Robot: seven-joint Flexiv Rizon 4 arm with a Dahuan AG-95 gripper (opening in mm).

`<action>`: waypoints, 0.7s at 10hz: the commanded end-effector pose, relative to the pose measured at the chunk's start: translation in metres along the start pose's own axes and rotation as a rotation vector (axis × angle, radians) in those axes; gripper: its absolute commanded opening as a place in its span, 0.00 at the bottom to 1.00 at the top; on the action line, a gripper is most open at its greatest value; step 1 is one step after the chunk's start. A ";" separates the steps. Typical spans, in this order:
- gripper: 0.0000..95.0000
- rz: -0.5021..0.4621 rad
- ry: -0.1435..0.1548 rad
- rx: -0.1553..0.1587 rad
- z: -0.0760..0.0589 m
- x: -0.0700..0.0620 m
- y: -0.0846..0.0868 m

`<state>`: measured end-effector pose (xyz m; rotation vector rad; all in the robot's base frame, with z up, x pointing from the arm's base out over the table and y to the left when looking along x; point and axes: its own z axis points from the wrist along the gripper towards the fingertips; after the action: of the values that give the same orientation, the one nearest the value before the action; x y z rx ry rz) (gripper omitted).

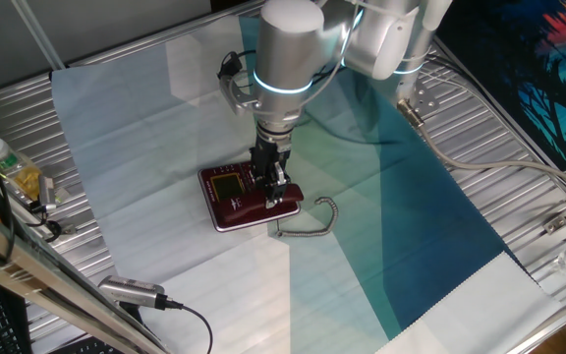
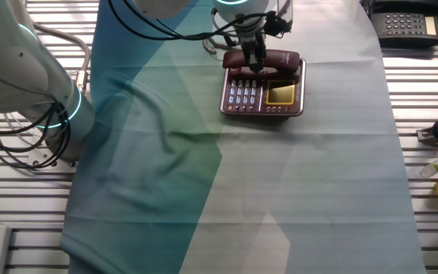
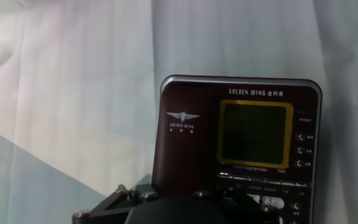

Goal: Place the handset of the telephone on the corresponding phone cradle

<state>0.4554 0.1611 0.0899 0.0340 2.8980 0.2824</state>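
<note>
The gripper [image 1: 275, 187] stood low over the telephone [image 2: 263, 91]; the handset [image 2: 268, 59] lay along the phone cradle [image 1: 281, 206]; whether the jaws gripped it could not be told; the coiled cord [image 1: 314, 222] trailed on the cloth [image 2: 280, 190].

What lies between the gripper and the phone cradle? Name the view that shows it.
The handset lies between them, covering the phone cradle, the gripper right above it; the other fixed view shows it.

Glossy dark-red plastic telephone [image 3: 241, 155] on smooth matt cloth [image 2: 295, 190], ribbed metal table [image 1: 480, 118].
</note>
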 end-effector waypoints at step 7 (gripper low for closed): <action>0.00 -0.014 -0.003 -0.001 0.005 0.000 -0.001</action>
<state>0.4556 0.1606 0.0851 0.0135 2.8948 0.2817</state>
